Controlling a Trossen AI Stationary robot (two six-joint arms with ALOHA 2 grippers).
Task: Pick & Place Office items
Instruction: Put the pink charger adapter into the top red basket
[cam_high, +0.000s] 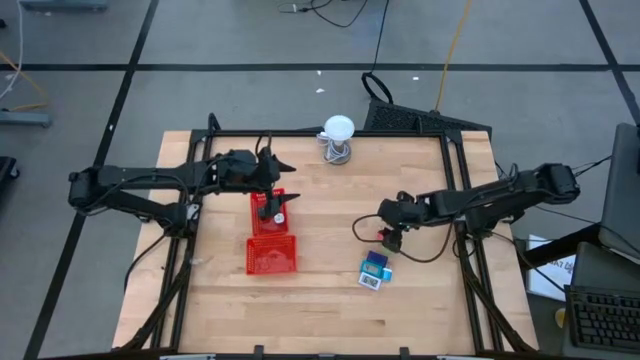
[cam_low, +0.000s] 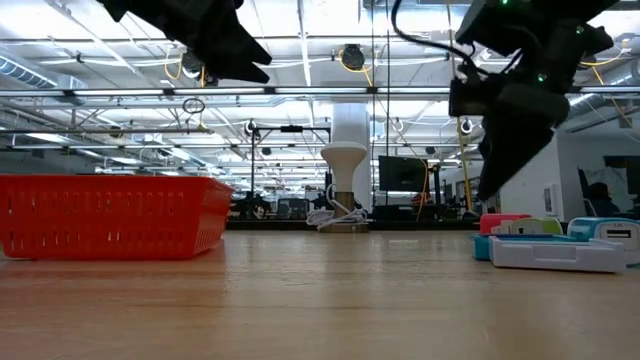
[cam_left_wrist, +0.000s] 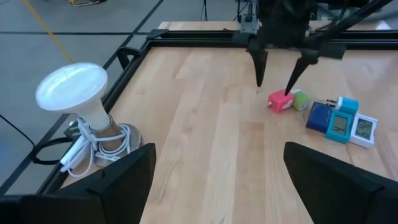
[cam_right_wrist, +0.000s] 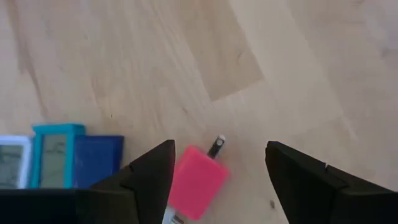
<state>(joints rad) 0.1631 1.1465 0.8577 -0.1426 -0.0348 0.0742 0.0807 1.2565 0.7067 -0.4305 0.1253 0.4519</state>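
My right gripper (cam_right_wrist: 219, 155) is open and points down over a pink piece (cam_right_wrist: 196, 180) with a small metal prong, which lies flat on the table. Its fingers stand on either side of the piece. In the low view the fingertips (cam_low: 492, 190) hang just above it. Beside the pink piece lie a green piece (cam_left_wrist: 300, 99) and a cluster of small blue, teal and white devices (cam_high: 375, 268). My left gripper (cam_high: 272, 165) is open, holds nothing, and hovers over the far red mesh tray (cam_high: 268, 208).
Two red mesh trays (cam_high: 272, 255) sit left of centre, the far one holding small dark and white things. A white lamp with its cord coiled round the base stands at the far edge. Bare wood lies between the trays and the items, and along the near edge.
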